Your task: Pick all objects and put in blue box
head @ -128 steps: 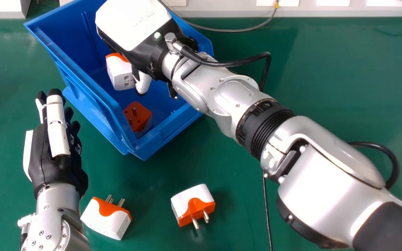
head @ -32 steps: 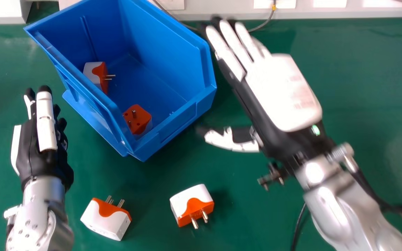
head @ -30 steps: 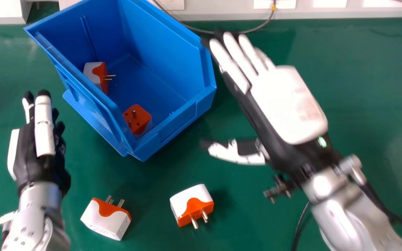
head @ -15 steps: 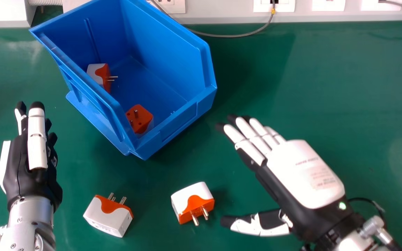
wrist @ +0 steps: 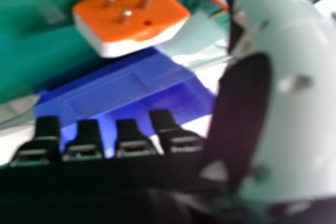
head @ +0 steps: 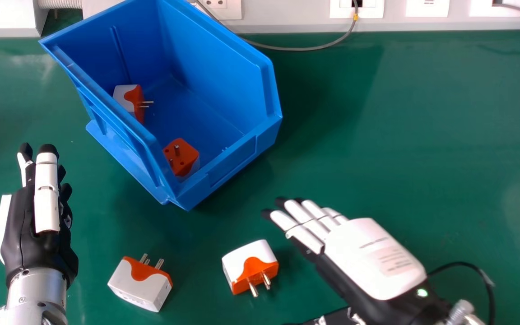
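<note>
Extending straight beside an adapter (head: 252, 264), right fingers (head: 304, 237) leave room before the box's rim (head: 242, 142).

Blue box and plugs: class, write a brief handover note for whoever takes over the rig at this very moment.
Left hand: open, left of the left plug.
Right hand: open, empty, right of the right plug.
Done: back plug and front plug are in the box.
To do: left plug and right plug, both on the table, go in the box.
</note>
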